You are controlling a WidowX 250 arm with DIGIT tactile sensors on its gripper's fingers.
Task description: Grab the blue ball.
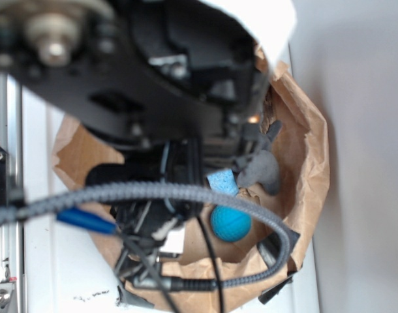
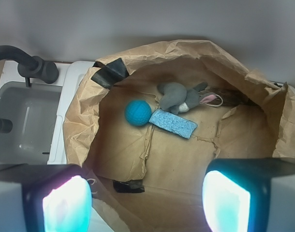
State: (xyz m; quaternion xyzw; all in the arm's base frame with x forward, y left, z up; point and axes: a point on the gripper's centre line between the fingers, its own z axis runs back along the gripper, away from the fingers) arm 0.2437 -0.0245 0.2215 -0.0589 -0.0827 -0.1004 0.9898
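Note:
The blue ball [image 2: 138, 112] lies on the floor of an open brown paper bag [image 2: 263, 96], touching the left end of a light blue sponge [image 2: 172, 123]. In the exterior view the ball [image 1: 230, 222] shows below the arm, partly crossed by a braided cable. My gripper [image 2: 146, 203] hangs above the bag's near edge, well short of the ball. Its glowing pads [image 2: 65, 205] stand wide apart with nothing between them.
A grey plush rabbit [image 2: 179, 96] lies just beyond the sponge, right of the ball. The bag's crumpled walls ring all three things. A grey sink basin [image 2: 24, 121] with a black faucet [image 2: 31, 65] sits left of the bag. Black tape [image 2: 109, 72] marks the bag's rim.

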